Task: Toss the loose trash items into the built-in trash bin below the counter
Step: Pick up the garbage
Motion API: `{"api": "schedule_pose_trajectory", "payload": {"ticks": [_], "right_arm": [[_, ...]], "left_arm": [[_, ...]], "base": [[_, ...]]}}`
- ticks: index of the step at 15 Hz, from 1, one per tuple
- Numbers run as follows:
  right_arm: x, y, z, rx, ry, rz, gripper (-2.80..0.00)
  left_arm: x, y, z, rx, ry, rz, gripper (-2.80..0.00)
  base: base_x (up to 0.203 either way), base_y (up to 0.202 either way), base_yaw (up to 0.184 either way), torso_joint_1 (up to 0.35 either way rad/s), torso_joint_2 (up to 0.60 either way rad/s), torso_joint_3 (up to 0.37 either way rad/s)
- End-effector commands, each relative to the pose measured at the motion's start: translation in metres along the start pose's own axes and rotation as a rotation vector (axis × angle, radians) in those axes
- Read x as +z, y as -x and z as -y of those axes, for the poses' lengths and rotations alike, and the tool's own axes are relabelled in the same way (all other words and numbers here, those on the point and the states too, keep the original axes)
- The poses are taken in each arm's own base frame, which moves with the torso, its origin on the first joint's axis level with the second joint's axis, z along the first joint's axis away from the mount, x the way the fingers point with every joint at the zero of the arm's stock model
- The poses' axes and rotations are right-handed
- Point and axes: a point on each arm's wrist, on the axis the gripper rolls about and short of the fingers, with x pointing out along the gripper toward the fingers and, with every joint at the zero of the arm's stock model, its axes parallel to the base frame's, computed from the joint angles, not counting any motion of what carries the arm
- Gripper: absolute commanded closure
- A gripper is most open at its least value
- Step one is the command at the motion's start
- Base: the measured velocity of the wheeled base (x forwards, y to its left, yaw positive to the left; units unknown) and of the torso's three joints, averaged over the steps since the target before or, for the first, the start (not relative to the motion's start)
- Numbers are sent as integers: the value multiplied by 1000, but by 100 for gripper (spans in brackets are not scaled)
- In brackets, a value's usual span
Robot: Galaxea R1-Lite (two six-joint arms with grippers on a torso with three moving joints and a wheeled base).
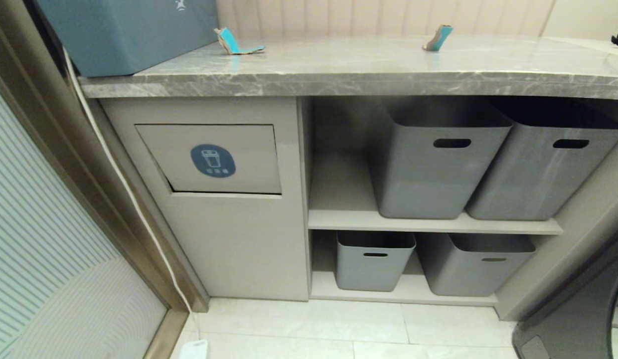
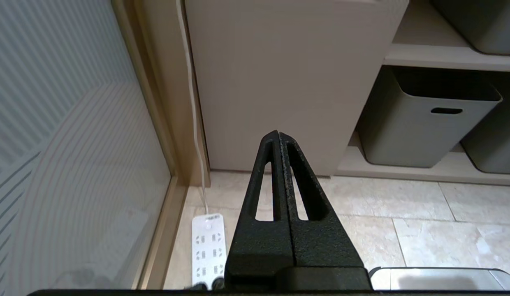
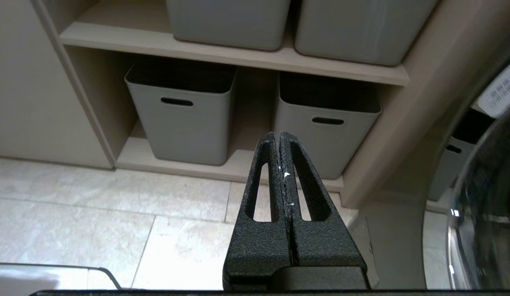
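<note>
Two turquoise cardboard scraps lie on the grey marble counter (image 1: 339,75): one trash item (image 1: 234,44) beside the teal box, the other trash item (image 1: 438,38) further right. Below the counter's left part, the beige built-in trash bin (image 1: 213,159) shows its flap with a blue oval bin sticker, and the flap looks closed. Neither arm appears in the head view. My left gripper (image 2: 278,133) is shut and empty, low above the floor before the cabinet's lower panel (image 2: 288,74). My right gripper (image 3: 279,134) is shut and empty, facing the lower shelf tubs.
A large teal box (image 1: 129,32) stands on the counter's left end. Grey tubs (image 1: 433,159) (image 1: 543,169) (image 1: 374,259) (image 1: 473,264) fill the open shelves. A white cable (image 1: 119,174) runs down to a power strip (image 2: 207,244) on the tiled floor. A striped glass panel (image 1: 35,224) is left; a washing machine (image 3: 481,197) right.
</note>
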Motion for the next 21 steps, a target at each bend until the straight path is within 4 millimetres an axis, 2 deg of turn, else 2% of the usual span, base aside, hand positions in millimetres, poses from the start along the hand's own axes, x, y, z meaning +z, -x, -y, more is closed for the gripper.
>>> {"api": "schedule_pose_trajectory", "payload": {"ticks": [1, 16, 21], "right_arm": [[0, 0, 0, 0, 1, -1, 0], [0, 0, 0, 0, 0, -1, 0], [0, 0, 0, 2, 2, -1, 0]], "left_arm": [[0, 0, 0, 0, 1, -2, 0], [-1, 0, 0, 2, 2, -5, 0], [0, 0, 0, 0, 2, -2, 0]], "base": [[194, 0, -2, 2, 3, 2], [192, 0, -1, 2, 3, 3], [22, 0, 1, 33, -148, -126]]}}
